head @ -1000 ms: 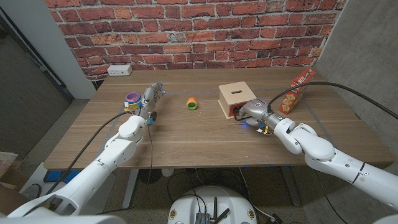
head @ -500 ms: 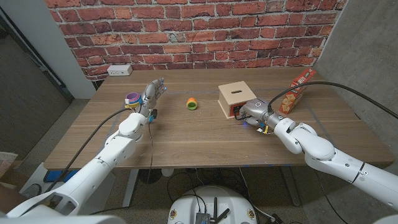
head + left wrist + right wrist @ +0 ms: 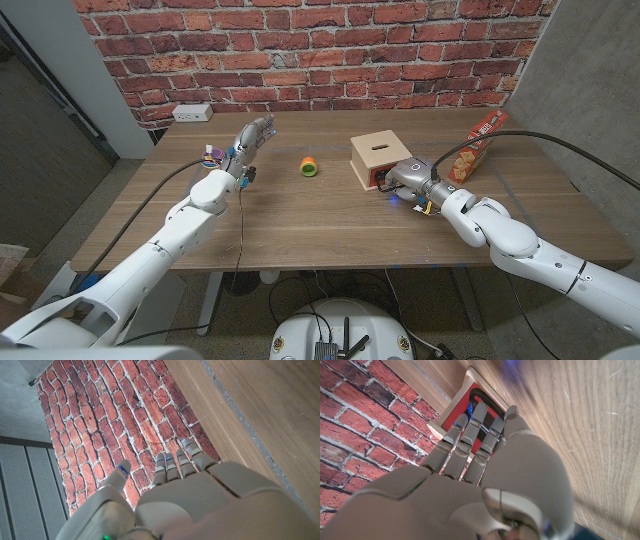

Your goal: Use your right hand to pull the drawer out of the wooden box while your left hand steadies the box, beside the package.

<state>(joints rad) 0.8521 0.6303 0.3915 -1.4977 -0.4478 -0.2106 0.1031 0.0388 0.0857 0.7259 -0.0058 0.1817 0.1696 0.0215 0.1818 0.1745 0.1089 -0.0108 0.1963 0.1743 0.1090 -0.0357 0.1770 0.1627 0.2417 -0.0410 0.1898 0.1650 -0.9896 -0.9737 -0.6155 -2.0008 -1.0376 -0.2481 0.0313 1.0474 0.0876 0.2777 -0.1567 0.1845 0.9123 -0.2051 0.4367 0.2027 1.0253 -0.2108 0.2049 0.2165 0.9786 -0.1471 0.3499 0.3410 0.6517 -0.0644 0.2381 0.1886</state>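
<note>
the wooden box [image 3: 378,157] stands on the bench [image 3: 320,215], right of the middle, its red drawer front [image 3: 481,415] facing our right hand [image 3: 402,179]. in the right wrist view our fingers [image 3: 470,427] reach onto the dark handle of this front; if they really grip it, we cannot tell. the package [image 3: 478,141] leans just beside the box, on its right. our left hand [image 3: 252,138] is lifted and released, fingers apart, well apart from the box. a small green and orange ring [image 3: 309,166] lies between them, and a purple cup [image 3: 211,156] stands near the left hand.
</note>
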